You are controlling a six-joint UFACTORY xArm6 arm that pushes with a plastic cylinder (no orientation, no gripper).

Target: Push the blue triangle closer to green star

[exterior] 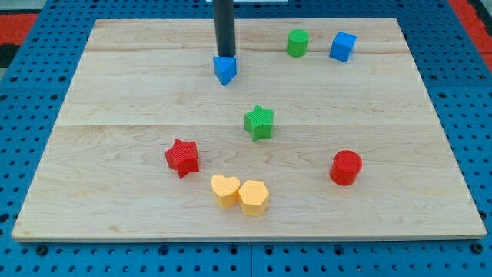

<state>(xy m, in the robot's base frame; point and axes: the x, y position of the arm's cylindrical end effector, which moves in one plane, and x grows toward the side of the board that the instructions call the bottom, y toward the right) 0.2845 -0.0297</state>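
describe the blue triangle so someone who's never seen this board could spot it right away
On the wooden board, look near the view's top, left of centre, where the dark rod comes down. My tip sits right at the blue triangle, above the green star. The only other blue piece, the blue cube, sits far right.

Looked like a lab bench. A pale wooden board lay on a blue perforated mounting plate. Small coloured test blocks sat scattered on it.

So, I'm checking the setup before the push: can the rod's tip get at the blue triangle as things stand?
Probably yes. My tip sits at the blue triangle's top edge, apparently touching it, with nothing between them. The green star lies toward the view's bottom right, the path open.
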